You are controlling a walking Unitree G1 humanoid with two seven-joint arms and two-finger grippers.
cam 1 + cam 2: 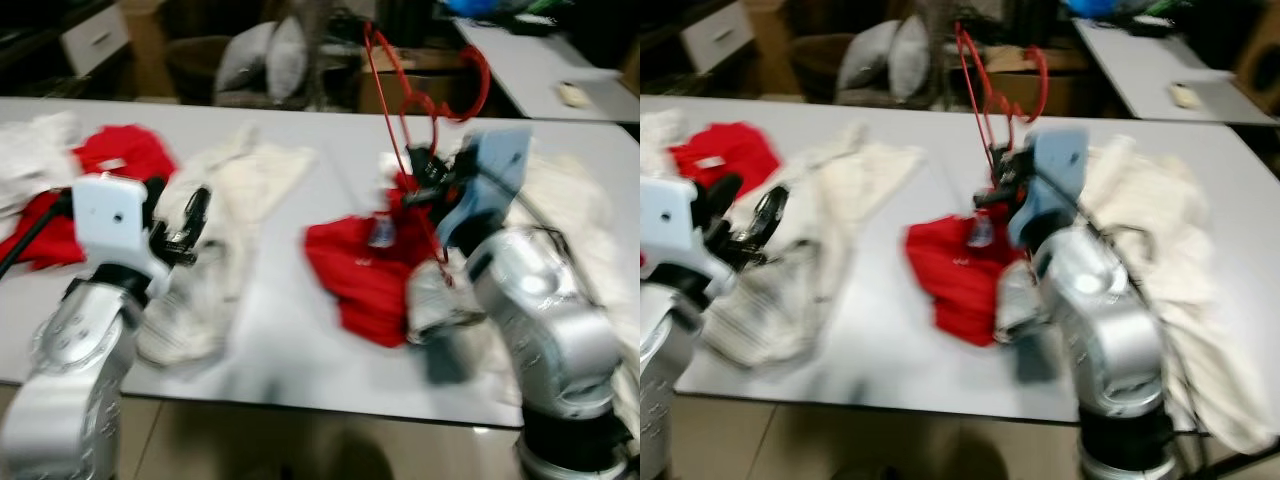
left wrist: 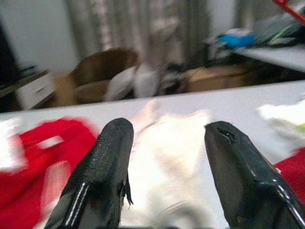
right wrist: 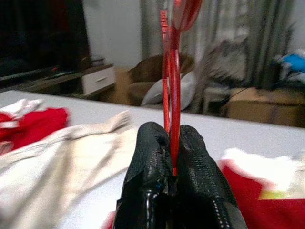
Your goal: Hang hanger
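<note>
The red hanger (image 1: 425,95) is up off the table, standing nearly upright above the right arm, its hook and loops rising against the dark background beyond the far edge. I have it clamped in the right gripper (image 3: 172,157): the wrist view shows both black fingers pressed together on the thin red wire, which runs straight up between them. Just under the hanger, a red garment (image 1: 365,270) lies crumpled on the white table (image 1: 290,350), and I cannot tell whether any of it is caught on the hanger's lower end.

My left gripper (image 2: 167,162) hovers over a cream garment (image 1: 235,190) on the left side of the table, fingers spread apart with nothing between them. Another red garment (image 1: 115,155) sits at the far left, and more pale cloth (image 1: 570,210) is heaped at the right.

As I read it, the pick-up is done and I am in the carry stage. I see no rail or hook to hang on from here, so the next move calls for turning away from the table to find one, keeping the grip tight and the hanger clear of the clothes. The views are blurred, so I would settle before reaching.
</note>
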